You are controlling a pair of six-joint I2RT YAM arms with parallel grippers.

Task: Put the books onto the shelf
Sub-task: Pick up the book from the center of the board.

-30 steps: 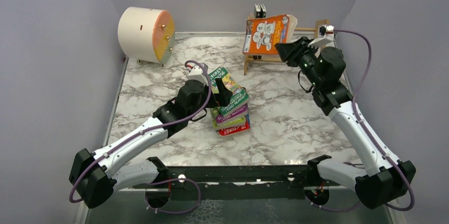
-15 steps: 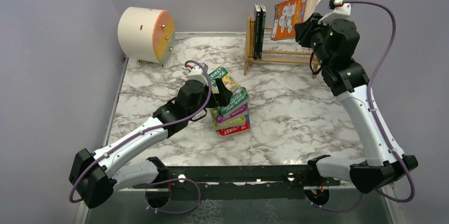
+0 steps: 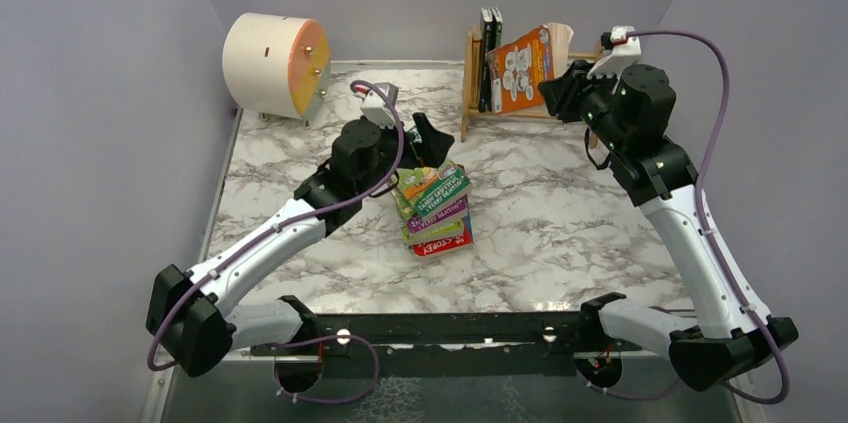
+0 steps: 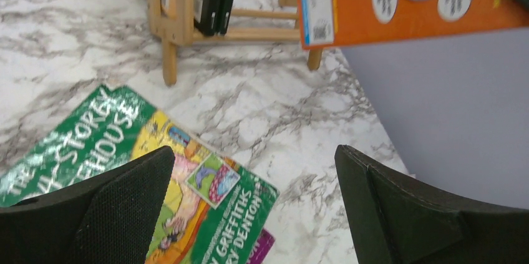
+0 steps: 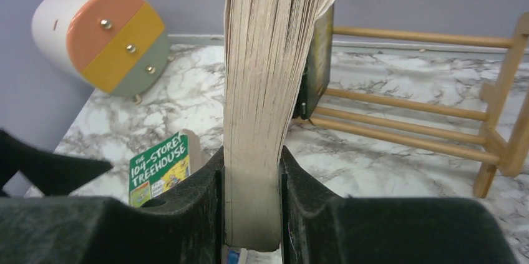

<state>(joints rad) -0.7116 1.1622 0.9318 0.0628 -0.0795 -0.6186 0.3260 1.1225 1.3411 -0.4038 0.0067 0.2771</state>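
Right fingers (image 5: 187,214) clamping orange book (image 3: 522,68) by its pages above shelf (image 3: 468,93), two dark books (image 3: 489,53) upright inside, left fingers (image 4: 112,208) spread wide

The white and grey marble bench (image 3: 560,223) has a pile of books (image 3: 435,211) in the middle. A small wooden shelf (image 3: 468,103) stands at the back, with two dark books (image 3: 489,58) upright at its left end. A cream drum (image 3: 265,63) sits at the back left.

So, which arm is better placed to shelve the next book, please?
Right: the right pincer clamps the orange book at the shelf, while the left pincer hangs open over the stack.
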